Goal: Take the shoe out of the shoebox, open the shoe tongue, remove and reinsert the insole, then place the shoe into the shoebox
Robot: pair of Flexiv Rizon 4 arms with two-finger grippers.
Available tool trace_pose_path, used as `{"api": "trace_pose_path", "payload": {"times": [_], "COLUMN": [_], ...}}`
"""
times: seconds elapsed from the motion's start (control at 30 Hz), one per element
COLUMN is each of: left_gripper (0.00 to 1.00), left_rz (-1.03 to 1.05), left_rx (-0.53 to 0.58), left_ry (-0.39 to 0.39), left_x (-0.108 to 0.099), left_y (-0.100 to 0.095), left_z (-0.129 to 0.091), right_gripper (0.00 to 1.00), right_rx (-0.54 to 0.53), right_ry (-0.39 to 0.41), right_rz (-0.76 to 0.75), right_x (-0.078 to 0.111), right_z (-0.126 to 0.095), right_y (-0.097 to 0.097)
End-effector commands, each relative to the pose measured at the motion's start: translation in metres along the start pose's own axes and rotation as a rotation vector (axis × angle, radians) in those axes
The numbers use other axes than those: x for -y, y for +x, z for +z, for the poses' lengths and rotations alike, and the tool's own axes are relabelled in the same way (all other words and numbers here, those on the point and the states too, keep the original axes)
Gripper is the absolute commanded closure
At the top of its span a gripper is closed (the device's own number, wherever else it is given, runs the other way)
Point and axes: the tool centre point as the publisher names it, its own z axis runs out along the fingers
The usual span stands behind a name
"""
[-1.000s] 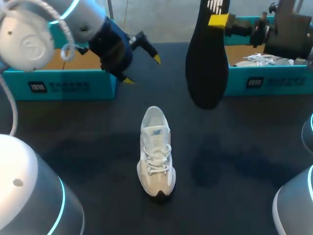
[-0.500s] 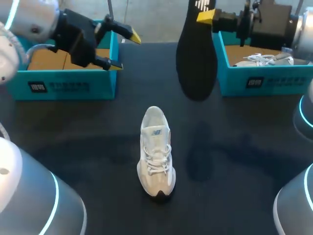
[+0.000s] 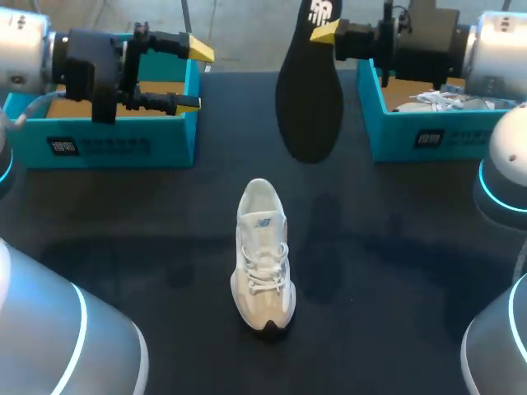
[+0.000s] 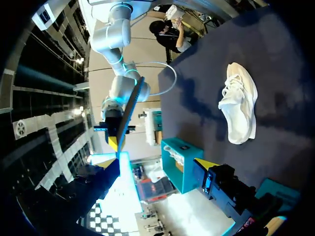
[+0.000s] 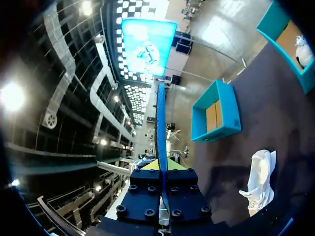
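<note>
Head view: white shoe (image 3: 262, 255) stands upright mid-table, toe toward the near edge, nothing touching it. The right gripper (image 3: 325, 33) is raised over the far edge, pinching the black insole (image 3: 310, 90) by one end. The insole is held out roughly level, clear of the shoe. The left gripper (image 3: 193, 78) has its fingers spread and holds nothing, beside the left shoebox (image 3: 99, 146) at the far left corner. That box looks empty. The right shoebox (image 3: 428, 136) at the far right corner holds another shoe (image 3: 436, 100).

Left wrist view: own yellow tips are apart with nothing between them. Shoe lies well ahead on the table.

Right wrist view: insole seen edge-on, clamped between own fingers. Shoe sits below and off to one side.

Progress: shoe is out and insole removed. Can't tell how far the tongue is open. Left to do: reinsert insole, put shoe back in a box.
</note>
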Motion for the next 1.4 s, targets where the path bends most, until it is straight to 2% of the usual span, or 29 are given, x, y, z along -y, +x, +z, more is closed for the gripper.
{"api": "trace_pose_path", "payload": {"times": [0.03,0.37,0.5,0.87,0.93,1.0,1.17,1.3,1.4], "left_gripper": [0.00,0.00,0.00,0.00,0.05,0.20,0.27,0.51,0.57], "left_rz": [0.005,0.035,0.041,0.045,0.049,0.049,0.056,0.052,0.049], "left_rx": [0.181,0.255,0.275,0.292,0.295,0.299,0.293,0.290,0.287], "left_ry": [0.001,0.046,0.044,0.059,0.062,0.066,0.072,0.079,0.082], "left_x": [0.010,0.032,0.034,0.032,0.032,0.032,0.033,0.034,0.034], "left_y": [0.003,-0.006,-0.006,-0.004,-0.005,-0.006,-0.007,-0.006,-0.005], "left_z": [-0.002,-0.002,0.002,0.019,0.020,0.021,0.025,0.027,0.029], "right_gripper": [1.00,1.00,1.00,1.00,1.00,1.00,1.00,1.00,1.00], "right_rx": [0.017,0.034,0.050,0.045,0.042,0.039,0.032,0.028,0.029], "right_ry": [0.010,0.027,0.023,0.026,0.028,0.030,0.033,0.029,0.028], "right_rz": [0.013,0.071,0.097,0.137,0.139,0.140,0.141,0.142,0.143], "right_x": [-0.006,0.008,0.014,0.026,0.029,0.031,0.034,0.035,0.037], "right_z": [0.046,0.083,0.092,0.117,0.121,0.124,0.125,0.125,0.123], "right_y": [-0.001,-0.012,-0.018,-0.020,-0.021,-0.021,-0.021,-0.021,-0.021]}}
